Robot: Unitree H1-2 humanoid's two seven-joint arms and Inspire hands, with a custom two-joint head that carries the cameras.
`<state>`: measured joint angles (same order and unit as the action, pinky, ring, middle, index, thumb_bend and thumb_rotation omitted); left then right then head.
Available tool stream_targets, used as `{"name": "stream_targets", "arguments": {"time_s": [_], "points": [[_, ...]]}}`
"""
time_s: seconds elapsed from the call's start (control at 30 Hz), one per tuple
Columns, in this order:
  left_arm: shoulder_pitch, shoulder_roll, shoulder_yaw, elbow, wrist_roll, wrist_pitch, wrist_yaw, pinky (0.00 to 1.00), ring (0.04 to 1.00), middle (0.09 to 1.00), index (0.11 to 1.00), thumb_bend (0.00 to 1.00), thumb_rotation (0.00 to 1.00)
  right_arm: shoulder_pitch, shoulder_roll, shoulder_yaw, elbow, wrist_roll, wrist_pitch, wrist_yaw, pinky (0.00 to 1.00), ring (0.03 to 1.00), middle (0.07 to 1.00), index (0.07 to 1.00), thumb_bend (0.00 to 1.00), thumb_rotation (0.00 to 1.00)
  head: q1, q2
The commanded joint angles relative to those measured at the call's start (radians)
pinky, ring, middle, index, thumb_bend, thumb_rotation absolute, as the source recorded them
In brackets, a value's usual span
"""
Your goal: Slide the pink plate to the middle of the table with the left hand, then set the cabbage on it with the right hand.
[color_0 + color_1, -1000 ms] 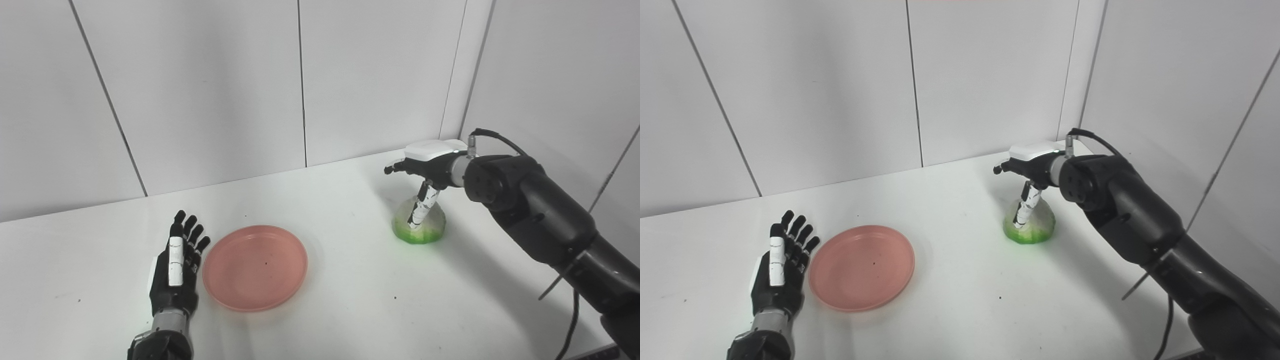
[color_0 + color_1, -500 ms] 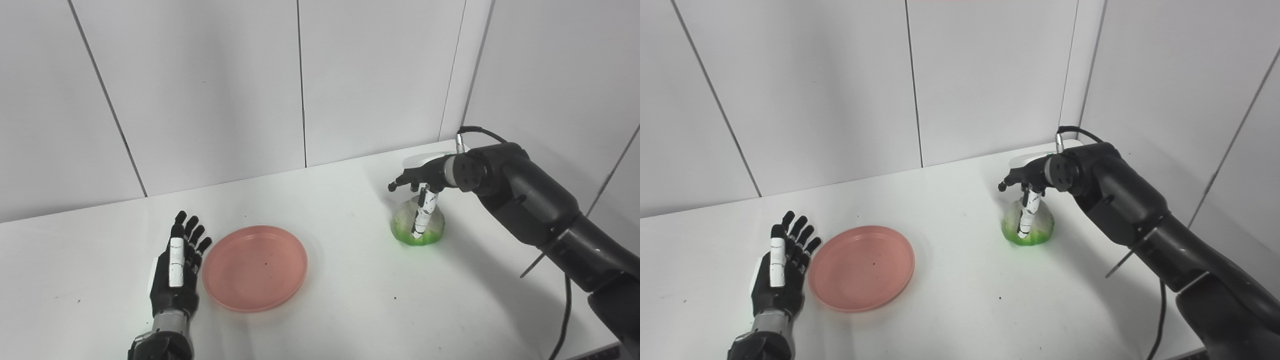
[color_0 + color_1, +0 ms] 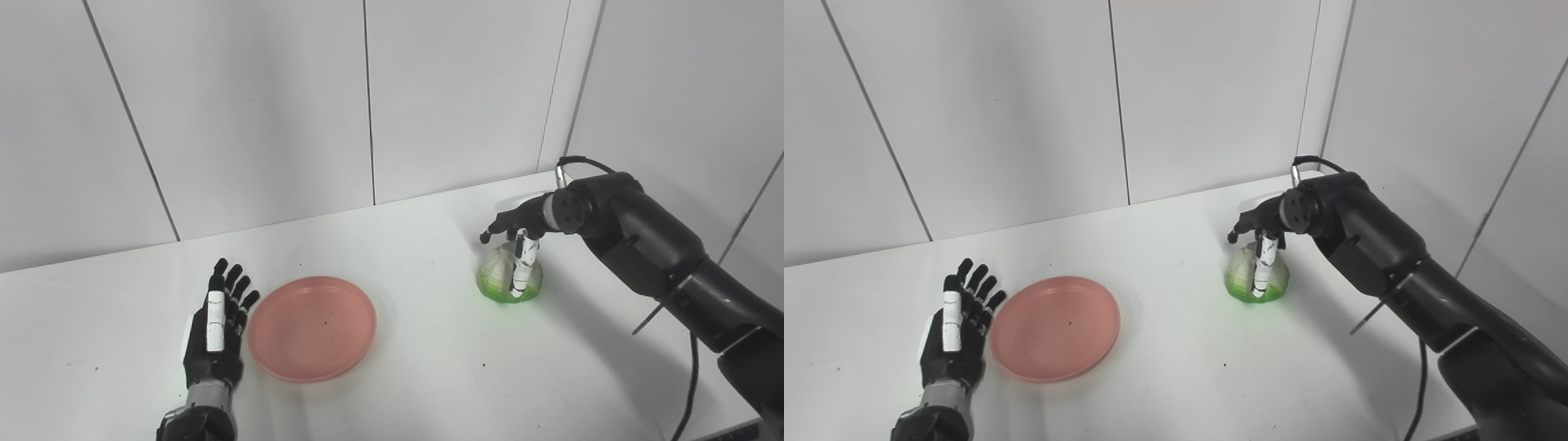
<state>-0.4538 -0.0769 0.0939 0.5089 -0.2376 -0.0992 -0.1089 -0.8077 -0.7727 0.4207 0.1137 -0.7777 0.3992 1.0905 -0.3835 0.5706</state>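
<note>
Over the cabbage (image 3: pixel 503 277), right hand (image 3: pixel 519 229) fingers (image 3: pixel 522 269) still part open; round, glossy plate (image 3: pixel 312 327).

Smooth matt pink plate (image 3: pixel 312 327) that looks like plastic, cabbage (image 3: pixel 497 275) pale and faintly glossy with a bright green base, smooth matt white table (image 3: pixel 429 367), matt black hands (image 3: pixel 214 334) with white panels, plain matt wall panels (image 3: pixel 245 104)

Left robot hand (image 3: pixel 215 334) flat, fingers spread; right robot hand (image 3: pixel 516 245) curled downward.
</note>
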Motion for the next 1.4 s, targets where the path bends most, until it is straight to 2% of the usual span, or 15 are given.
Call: {"name": "stream_targets", "arguments": {"time_s": [0.0,0.17,0.27,0.43,0.47,0.53,0.6,0.93,1.03,1.2,1.3,1.37], "points": [[0.013,0.003,-0.002,0.004,-0.001,0.018,-0.004,0.91,0.955,0.964,0.959,0.92,0.83,-0.052,-0.033,-0.015,-0.017,-0.015,0.015,-0.005,0.72,0.91,0.983,0.899,1.0,0.22,0.001,0.0],[0.016,0.001,-0.003,-0.001,0.0,0.021,-0.001,0.91,0.954,0.961,0.96,0.93,0.83,-0.033,-0.028,-0.014,-0.021,-0.021,0.001,-0.025,0.74,0.916,0.981,0.893,1.0,0.21,0.006,0.006],[0.019,0.001,-0.004,-0.005,0.001,0.024,-0.001,0.91,0.954,0.963,0.959,0.93,0.83,-0.026,-0.024,-0.007,-0.02,-0.028,-0.002,-0.029,0.79,0.959,0.999,0.89,1.0,0.23,0.006,0.006],[0.024,0.002,-0.006,-0.017,0.004,0.029,0.003,0.9,0.952,0.962,0.967,0.93,0.84,-0.009,-0.015,0.009,-0.009,-0.055,-0.008,-0.049,0.74,0.977,1.0,0.897,1.0,0.24,0.008,0.011],[0.024,0.002,-0.004,-0.017,0.001,0.029,0.002,0.91,0.954,0.962,0.963,0.93,0.83,-0.004,-0.013,0.015,-0.006,-0.062,-0.014,-0.057,0.64,0.883,0.977,0.885,1.0,0.25,0.008,0.011],[0.023,0.002,-0.003,-0.014,-0.001,0.028,0.0,0.91,0.956,0.963,0.962,0.93,0.83,0.007,-0.01,0.017,0.003,-0.062,-0.029,-0.078,0.63,0.863,0.964,0.881,1.0,0.26,0.008,0.012],[0.023,0.002,-0.003,-0.014,0.0,0.028,0.001,0.91,0.955,0.962,0.96,0.93,0.83,0.023,-0.006,0.004,0.005,-0.048,-0.037,-0.105,0.66,0.865,0.945,0.875,1.0,0.27,0.008,0.014],[0.025,-0.003,-0.004,-0.023,-0.001,0.039,0.004,0.89,0.95,0.961,0.959,0.93,0.82,0.131,0.015,-0.064,0.021,0.023,-0.104,-0.321,0.69,0.821,0.88,0.847,1.0,0.24,0.013,0.019],[0.025,-0.004,-0.003,-0.022,-0.002,0.039,0.005,0.88,0.952,0.964,0.962,0.93,0.82,0.159,0.022,-0.08,0.03,0.042,-0.121,-0.381,0.63,0.783,0.854,0.826,1.0,0.21,0.015,0.019],[0.023,-0.006,-0.002,-0.02,-0.001,0.038,0.005,0.86,0.948,0.962,0.955,0.92,0.82,0.195,0.034,-0.113,0.051,0.084,-0.182,-0.479,0.6,0.768,0.835,0.807,1.0,0.18,0.018,0.02],[0.023,-0.006,-0.001,-0.021,-0.004,0.041,0.003,0.86,0.95,0.965,0.957,0.92,0.81,0.213,0.039,-0.116,0.058,0.086,-0.216,-0.533,0.59,0.742,0.802,0.768,0.95,0.14,0.018,0.02],[0.024,-0.006,-0.002,-0.024,-0.002,0.043,0.005,0.85,0.947,0.966,0.962,0.93,0.82,0.216,0.036,-0.101,0.068,0.069,-0.24,-0.559,0.52,0.636,0.715,0.701,0.87,0.08,0.018,0.02]]}}
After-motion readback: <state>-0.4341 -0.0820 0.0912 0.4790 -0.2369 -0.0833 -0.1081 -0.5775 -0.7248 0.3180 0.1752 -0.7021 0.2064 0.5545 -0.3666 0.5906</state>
